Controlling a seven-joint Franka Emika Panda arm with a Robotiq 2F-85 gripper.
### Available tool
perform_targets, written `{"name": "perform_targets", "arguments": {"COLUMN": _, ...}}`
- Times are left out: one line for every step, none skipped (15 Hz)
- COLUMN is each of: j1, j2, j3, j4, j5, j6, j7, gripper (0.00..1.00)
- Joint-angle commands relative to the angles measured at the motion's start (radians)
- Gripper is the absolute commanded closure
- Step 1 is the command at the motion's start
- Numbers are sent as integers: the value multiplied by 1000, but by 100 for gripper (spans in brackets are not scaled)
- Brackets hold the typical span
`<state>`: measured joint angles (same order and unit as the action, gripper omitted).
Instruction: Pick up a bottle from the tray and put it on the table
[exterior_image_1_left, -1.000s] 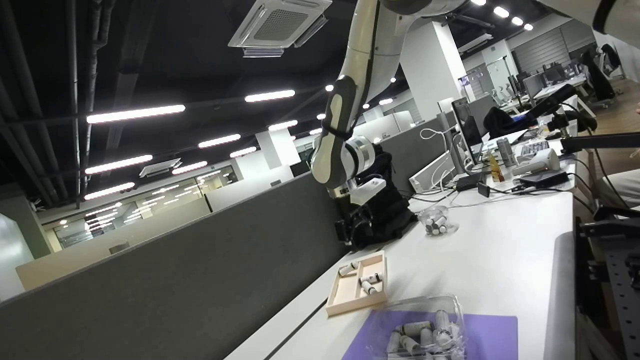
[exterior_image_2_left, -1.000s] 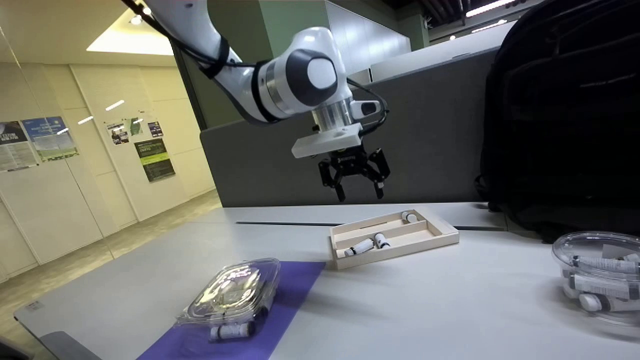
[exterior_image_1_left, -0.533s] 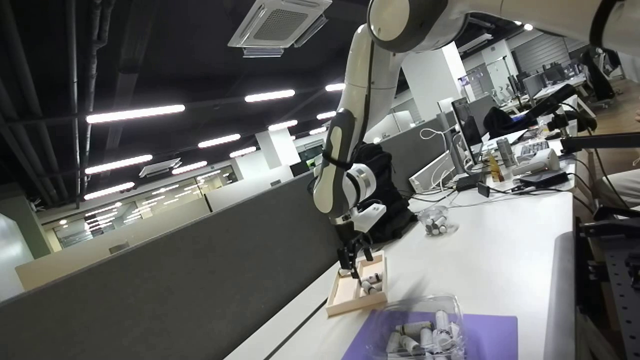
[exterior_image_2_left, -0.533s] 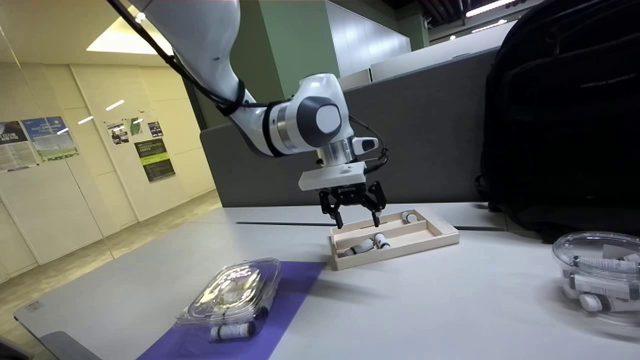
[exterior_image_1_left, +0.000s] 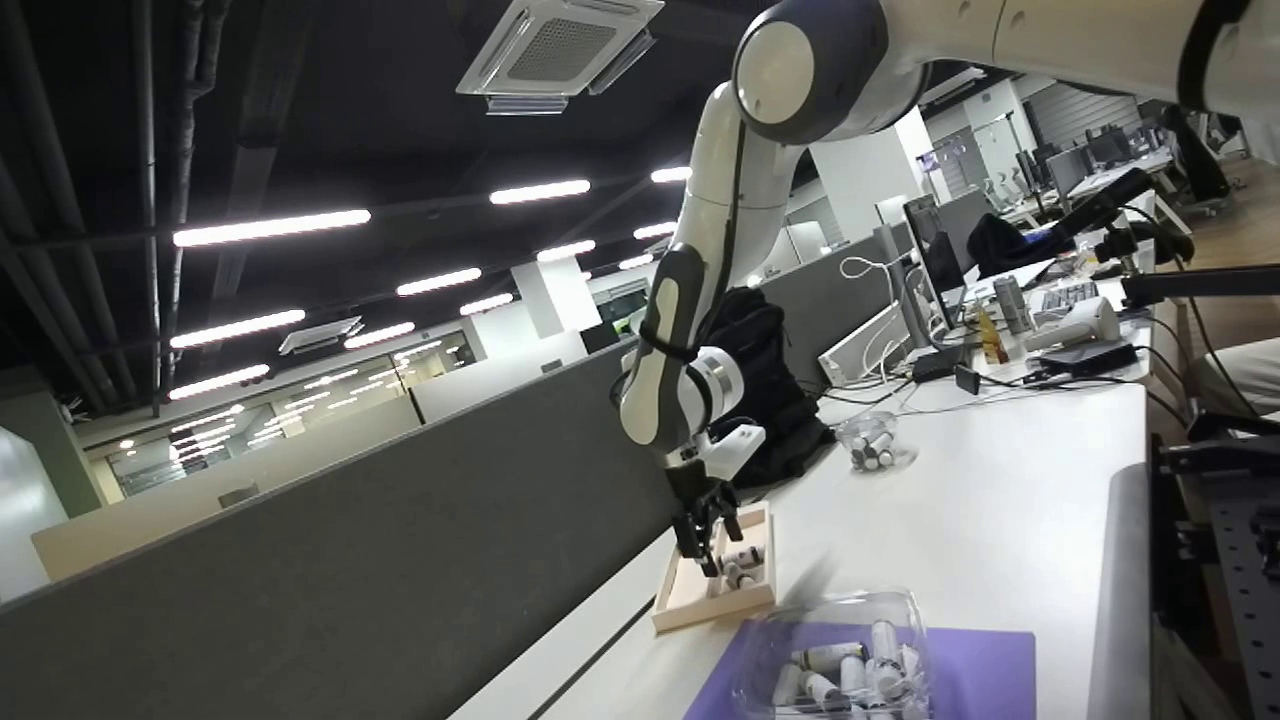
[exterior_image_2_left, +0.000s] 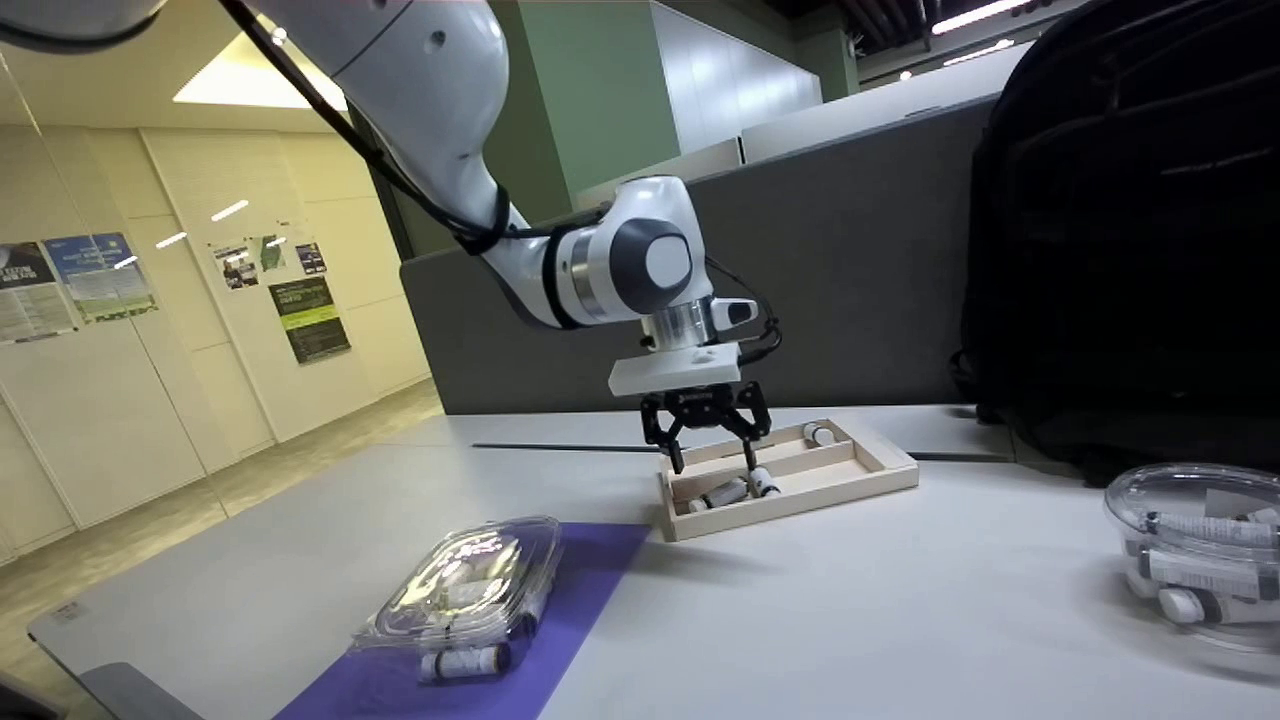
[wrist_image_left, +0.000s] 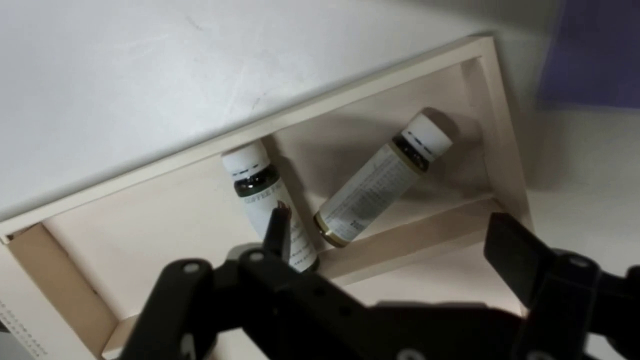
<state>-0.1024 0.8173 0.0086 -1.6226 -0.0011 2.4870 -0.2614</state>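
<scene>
The wooden tray (exterior_image_2_left: 800, 507) lies on the white table (exterior_image_2_left: 860, 610) and also shows in the wrist view (wrist_image_left: 360, 91). Two white-labelled, white-capped bottles lie in its near compartment. One bottle (wrist_image_left: 375, 187) slants toward the tray's end wall; the other bottle (wrist_image_left: 257, 195) lies beside it, partly covered by a finger in the wrist view. A third bottle (exterior_image_2_left: 818, 434) lies in the far compartment. My gripper (exterior_image_2_left: 714, 467) is open and empty, pointing down just above the tray's end with the two bottles. In the wrist view its fingertips (wrist_image_left: 390, 220) are wide apart, with the slanted bottle ahead of the gap.
A clear lidded box (exterior_image_2_left: 480, 585) with bottles stands on a purple sheet (exterior_image_2_left: 605, 560) near the tray. A round clear tub (exterior_image_2_left: 1200, 560) of bottles stands farther along the table. A black backpack (exterior_image_2_left: 1120, 250) and dark grey partition (exterior_image_2_left: 850, 270) stand behind.
My gripper has come down from well above the tray to just over the end with the two bottles, staying open. The bottles and tray have not moved.
</scene>
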Motion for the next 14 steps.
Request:
{"name": "perform_targets", "arguments": {"j1": -19, "j2": 36, "j3": 17, "j4": 58, "j5": -4, "j6": -52, "j7": -15, "gripper": 0}}
{"name": "perform_targets", "arguments": {"j1": -22, "j2": 43, "j3": 20, "j4": 64, "j5": -2, "j6": -60, "j7": -19, "gripper": 0}}
{"name": "perform_targets", "arguments": {"j1": -22, "j2": 49, "j3": 19, "j4": 70, "j5": -3, "j6": -64, "j7": -19, "gripper": 0}}
{"name": "perform_targets", "arguments": {"j1": -22, "j2": 56, "j3": 19, "j4": 78, "j5": -3, "j6": -72, "j7": -20, "gripper": 0}}
{"name": "perform_targets", "arguments": {"j1": -23, "j2": 62, "j3": 20, "j4": 86, "j5": -3, "j6": -77, "j7": -21, "gripper": 0}}
{"name": "perform_targets", "arguments": {"j1": -22, "j2": 70, "j3": 20, "j4": 95, "j5": -3, "j6": -85, "j7": -19, "gripper": 0}}
{"name": "perform_targets", "arguments": {"j1": -22, "j2": 76, "j3": 19, "j4": 103, "j5": -4, "j6": -92, "j7": -18, "gripper": 6}}
{"name": "perform_targets", "arguments": {"j1": -22, "j2": 84, "j3": 19, "j4": 112, "j5": -4, "j6": -99, "j7": -18, "gripper": 26}}
{"name": "perform_targets", "arguments": {"j1": -22, "j2": 90, "j3": 19, "j4": 120, "j5": -4, "j6": -105, "j7": -18, "gripper": 32}}
{"name": "perform_targets", "arguments": {"j1": -21, "j2": 96, "j3": 19, "j4": 128, "j5": -4, "j6": -112, "j7": -18, "gripper": 40}}
{"name": "perform_targets", "arguments": {"j1": -22, "j2": 102, "j3": 19, "j4": 135, "j5": -4, "j6": -117, "j7": -19, "gripper": 47}}
{"name": "perform_targets", "arguments": {"j1": -22, "j2": 106, "j3": 20, "j4": 140, "j5": -4, "j6": -120, "j7": -19, "gripper": 54}}
{"name": "perform_targets", "arguments": {"j1": -21, "j2": 110, "j3": 20, "j4": 146, "j5": -4, "j6": -125, "j7": -20, "gripper": 61}}
{"name": "perform_targets", "arguments": {"j1": -21, "j2": 113, "j3": 20, "j4": 150, "j5": -4, "j6": -127, "j7": -20, "gripper": 67}}
